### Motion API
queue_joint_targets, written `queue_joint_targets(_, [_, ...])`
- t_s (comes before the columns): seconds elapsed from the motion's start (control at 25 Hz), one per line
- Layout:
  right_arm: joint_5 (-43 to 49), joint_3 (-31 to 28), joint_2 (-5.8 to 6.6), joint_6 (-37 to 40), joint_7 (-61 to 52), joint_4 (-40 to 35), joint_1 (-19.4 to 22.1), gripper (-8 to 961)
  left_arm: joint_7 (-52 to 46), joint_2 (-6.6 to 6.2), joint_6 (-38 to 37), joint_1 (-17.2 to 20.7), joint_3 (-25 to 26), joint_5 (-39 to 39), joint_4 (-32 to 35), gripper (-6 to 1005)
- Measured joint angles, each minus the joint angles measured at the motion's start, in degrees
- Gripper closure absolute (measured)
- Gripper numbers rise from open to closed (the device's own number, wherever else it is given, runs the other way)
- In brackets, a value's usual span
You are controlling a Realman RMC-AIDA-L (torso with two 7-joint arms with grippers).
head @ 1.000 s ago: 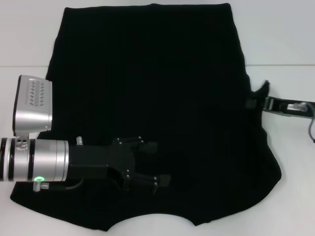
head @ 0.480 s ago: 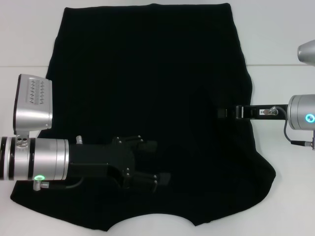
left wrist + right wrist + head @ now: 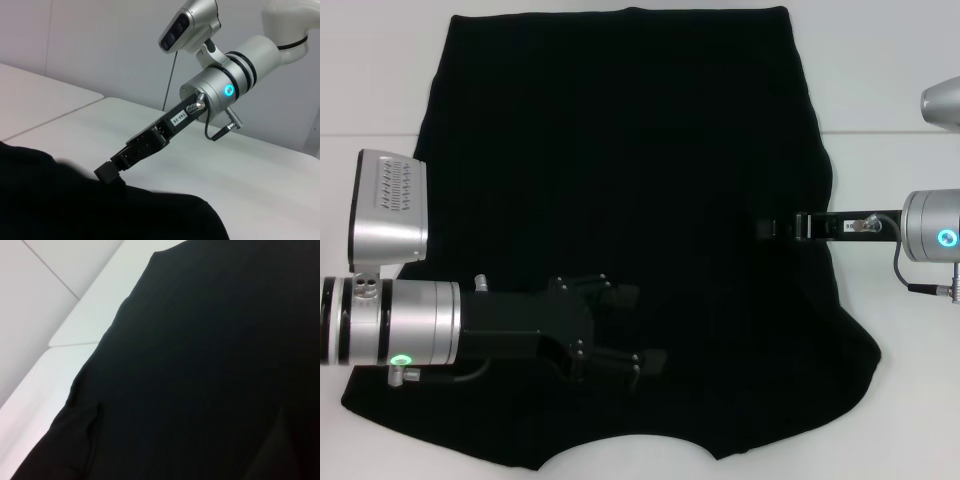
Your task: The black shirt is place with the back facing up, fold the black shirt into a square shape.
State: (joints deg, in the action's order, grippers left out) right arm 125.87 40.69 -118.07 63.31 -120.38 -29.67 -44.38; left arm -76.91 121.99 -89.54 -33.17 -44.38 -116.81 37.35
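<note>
Right gripper (image 3: 772, 229) over black shirt (image 3: 620, 150) near tabletop (image 3: 900, 80) right edge, grip state unclear; left gripper (image 3: 640, 330) fingers spread, empty, over the shirt's lower middle.

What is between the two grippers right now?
Only black shirt. In the head view, unbroken dark fabric spans from the left gripper, low over the shirt near the neckline, to the right gripper at the right side. Nothing else lies there.

Matt black cloth shirt (image 3: 620, 170), smooth white table (image 3: 880, 80), brushed-metal arm casing, matt black end effector (image 3: 625, 330)
</note>
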Motion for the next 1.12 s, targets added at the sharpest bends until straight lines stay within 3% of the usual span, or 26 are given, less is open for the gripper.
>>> queue_joint_targets(0.24, [-3.67,-0.27,0.01,2.97,0.70,-0.49,0.17,793,0.00,0.00,0.00,0.02,0.17,0.00,0.00,49])
queue_joint_targets(0.44, [-5.85,-0.47,1.02,6.39,0.84,-0.58,0.75,552,0.02,0.01,0.06,0.13,0.61,0.02,-0.06,50])
queue_joint_targets(0.68, [-5.93,-1.38,2.59,7.61,0.83,-0.66,2.82,419,-1.04,0.03,0.86,0.52,1.07,0.12,-0.01,50])
queue_joint_targets(0.84, [-5.96,-4.35,3.11,10.52,3.47,-0.73,4.71,331,-4.96,-0.72,-0.14,1.06,4.46,-0.23,0.15,49])
queue_joint_targets(1.0, [-6.16,-8.53,2.77,15.34,9.49,-0.49,6.45,169,-9.15,-2.02,-0.56,3.39,9.25,-0.44,0.91,49])
queue_joint_targets(1.12, [-6.94,-9.92,1.82,17.67,13.59,-0.04,7.45,173,-10.31,-2.42,-0.63,5.94,11.47,-0.86,2.99,49])
